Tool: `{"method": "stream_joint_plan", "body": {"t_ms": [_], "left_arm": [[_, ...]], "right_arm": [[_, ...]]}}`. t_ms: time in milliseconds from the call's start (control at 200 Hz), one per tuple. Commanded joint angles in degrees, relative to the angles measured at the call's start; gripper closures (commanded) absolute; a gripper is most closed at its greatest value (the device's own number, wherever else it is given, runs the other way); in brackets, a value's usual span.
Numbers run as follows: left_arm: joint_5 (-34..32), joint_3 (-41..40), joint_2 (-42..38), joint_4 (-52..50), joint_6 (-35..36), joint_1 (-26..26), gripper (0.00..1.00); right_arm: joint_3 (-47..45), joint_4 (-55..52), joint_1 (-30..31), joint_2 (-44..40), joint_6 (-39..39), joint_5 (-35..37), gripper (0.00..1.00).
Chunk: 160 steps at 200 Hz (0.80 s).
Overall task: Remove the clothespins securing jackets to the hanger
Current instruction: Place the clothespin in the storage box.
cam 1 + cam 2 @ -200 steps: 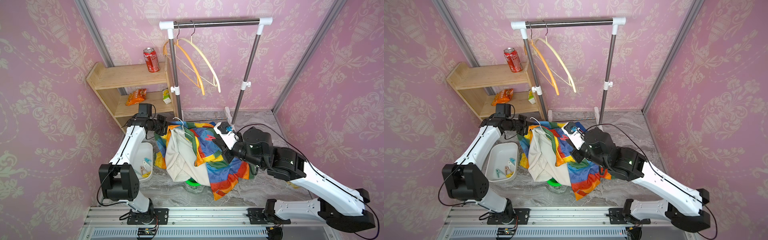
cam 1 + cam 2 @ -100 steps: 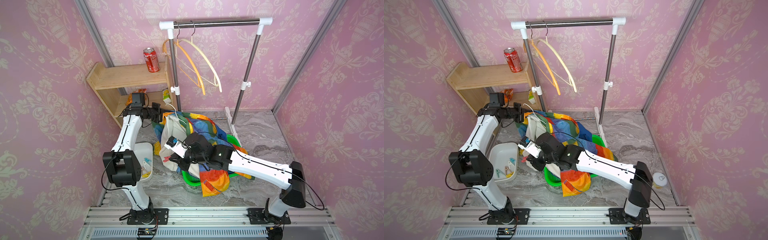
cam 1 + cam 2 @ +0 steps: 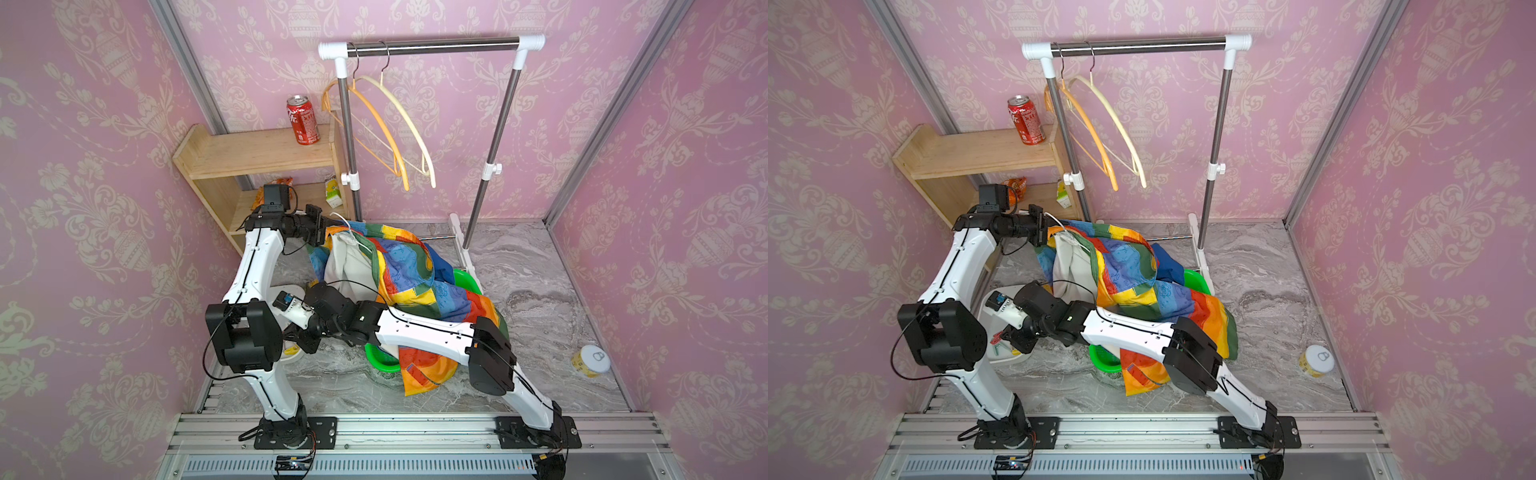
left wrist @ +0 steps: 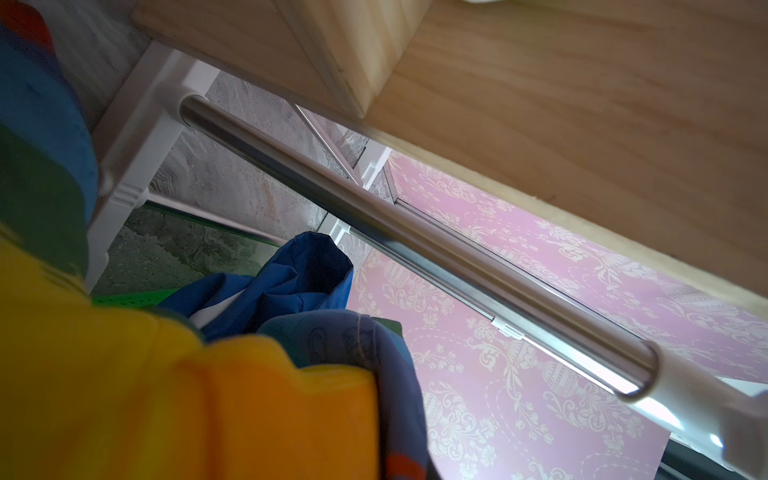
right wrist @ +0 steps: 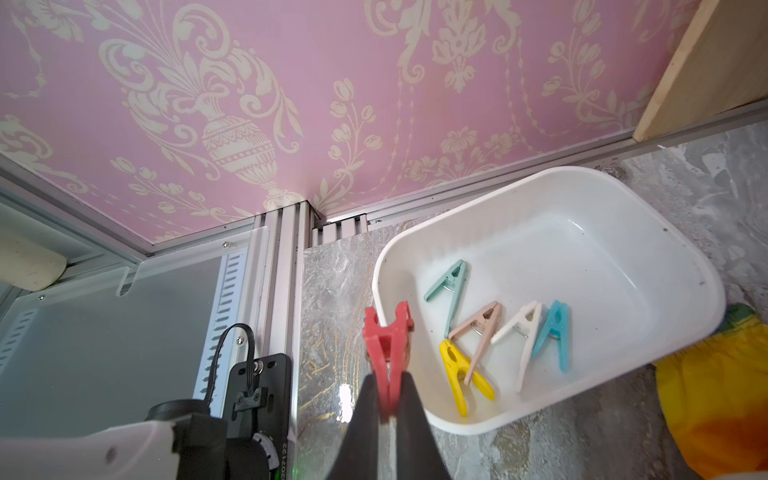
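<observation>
Your right claw (image 5: 388, 374) has swung off the rainbow jacket (image 3: 407, 266) to the white tub's (image 5: 623, 187) rim, pinched tight on a red clothespin (image 5: 388, 336). That's one more off, ready to drop. Left claw (image 3: 316, 226) stays closed at the jacket's collar.

Red clothespin (image 5: 387, 345) held upright over tub (image 5: 623, 187) rim — five others (image 5: 478, 328) inside; rainbow jacket (image 3: 411, 266) draped.

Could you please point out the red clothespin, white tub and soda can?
red clothespin (image 5: 385, 348): right wrist view, body.
white tub (image 5: 602, 266): right wrist view, bare bottom.
soda can (image 3: 302, 122): a top view, side.
</observation>
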Motion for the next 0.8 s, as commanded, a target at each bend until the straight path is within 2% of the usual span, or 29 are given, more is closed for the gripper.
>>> {"method": "stream_joint_plan", "body": {"t_ms": [0, 40, 80, 125, 185, 270, 390, 450, 650, 725, 795], "left_arm": [[2.85, 1.72, -1.15, 0.18, 1.17, 0.64, 1.00], [2.90, 1.71, -1.23, 0.15, 1.03, 0.63, 1.00], [2.88, 1.72, -1.37, 0.14, 1.07, 0.64, 1.00], [2.79, 1.62, -1.42, -0.05, 1.17, 0.64, 1.00], [2.77, 1.41, -1.78, -0.21, 1.26, 0.63, 1.00], [2.85, 1.19, -2.21, -0.13, 1.37, 0.63, 1.00], [2.81, 0.92, -2.55, 0.12, 1.35, 0.59, 1.00], [2.89, 0.84, -2.64, 0.30, 1.26, 0.59, 1.00], [2.94, 0.59, -2.88, 0.74, 1.18, 0.64, 1.00], [3.06, 0.26, -2.78, 0.73, 1.10, 0.63, 1.00], [3.68, -0.92, -2.87, 2.20, -0.17, 0.14, 1.00]], "right_arm": [[7.36, -2.13, -0.20, 4.85, 1.37, 0.18, 1.00], [10.22, -3.84, -0.29, 6.90, 1.15, 0.59, 1.00], [12.96, -5.53, -0.25, 8.69, 0.84, 1.06, 0.95], [15.44, -7.58, -0.34, 10.40, 0.68, 2.18, 0.87], [15.95, -8.42, -0.79, 11.09, 0.70, 2.41, 0.68], [14.66, -8.54, -1.51, 10.33, 0.94, 2.98, 0.55], [14.59, -9.46, -2.22, 9.81, 0.41, 2.86, 0.48], [14.45, -9.87, -2.32, 9.50, 0.25, 2.43, 0.39], [14.91, -13.52, -2.73, 6.66, -0.79, 2.96, 0.39], [13.88, -18.45, -3.16, 1.76, -2.74, 3.93, 0.40], [7.79, -20.61, -3.70, -6.08, -4.83, 4.26, 0.40]]}}
